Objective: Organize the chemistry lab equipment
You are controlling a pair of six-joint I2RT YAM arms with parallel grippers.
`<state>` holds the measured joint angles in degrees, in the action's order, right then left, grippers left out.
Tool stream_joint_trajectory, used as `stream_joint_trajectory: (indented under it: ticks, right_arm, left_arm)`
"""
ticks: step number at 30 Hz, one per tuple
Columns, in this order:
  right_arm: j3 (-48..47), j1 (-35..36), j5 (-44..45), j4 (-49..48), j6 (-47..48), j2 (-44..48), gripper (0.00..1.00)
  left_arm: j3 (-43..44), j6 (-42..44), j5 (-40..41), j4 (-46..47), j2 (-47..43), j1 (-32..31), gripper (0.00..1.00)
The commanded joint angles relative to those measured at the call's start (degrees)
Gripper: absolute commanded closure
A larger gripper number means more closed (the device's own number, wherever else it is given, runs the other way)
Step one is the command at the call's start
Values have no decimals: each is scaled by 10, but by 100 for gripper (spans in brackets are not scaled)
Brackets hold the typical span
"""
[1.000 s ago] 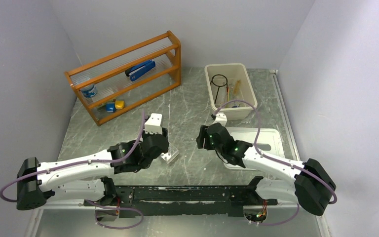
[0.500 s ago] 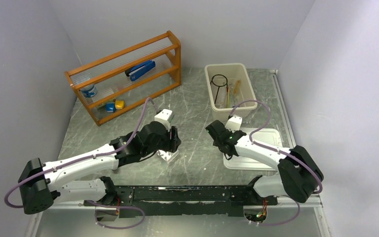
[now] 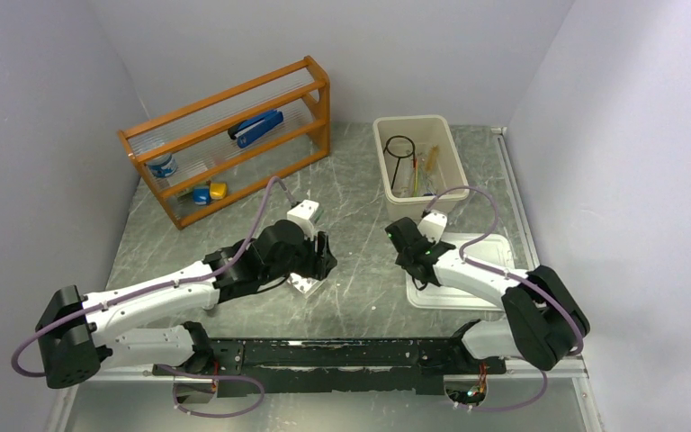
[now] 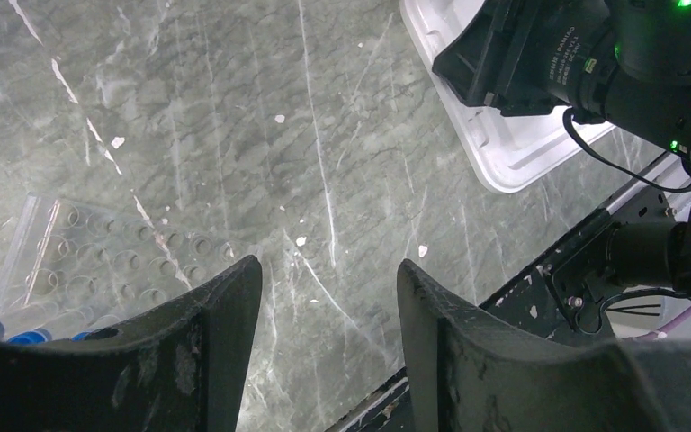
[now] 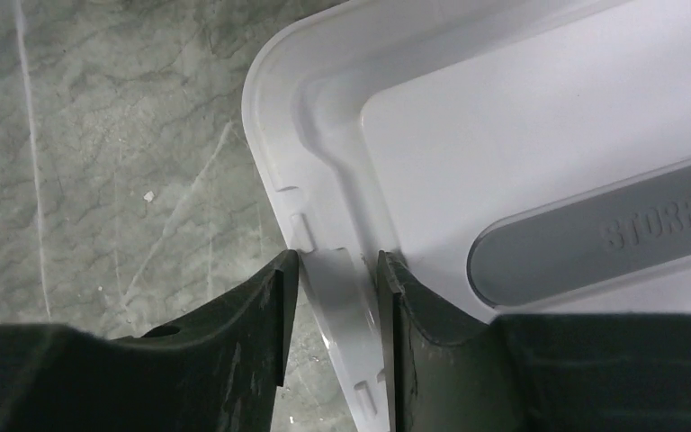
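**Lid [image 5: 522,117] could slip**

The right claw [image 5: 336,263] straddles the lid rim, jaws narrow. Whether it grips cannot be told, so a lift might skid or flip it. The left claw [image 4: 327,266] hangs open, empty, rack [image 4: 99,261] and tubes [image 4: 18,322] just beside it, easily nudged.

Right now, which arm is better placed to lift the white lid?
Right. The right gripper straddles the rim of the white lid; the left gripper hangs open near the tube rack, away from it.
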<state>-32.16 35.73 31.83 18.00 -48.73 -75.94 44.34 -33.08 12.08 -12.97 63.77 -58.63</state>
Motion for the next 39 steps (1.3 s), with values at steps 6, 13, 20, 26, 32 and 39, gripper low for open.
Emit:
stream_joint_trajectory:
  ticks: [6,13,20,26,32,39]
  right_arm:
    - [-2,-10,-54,-12,7,-58,52]
    - [-14,-11,-58,5,11,-27,76]
    - [-29,-11,-63,45,9,62,76]
    - [-28,-11,-74,52,6,132,76]
    - [-32,-12,-91,59,-13,182,76]
    - [-22,-13,-133,36,-22,226,76]
  left_arm:
    - [-29,-39,-65,71,39,4,38]
    - [-56,-104,-92,124,73,3,31]
    - [-96,-145,-139,252,126,2,30]
    - [-98,-167,-183,324,172,1,29]
    - [-102,-214,-232,450,224,-11,28]
    - [-63,-250,-263,555,316,-31,29]
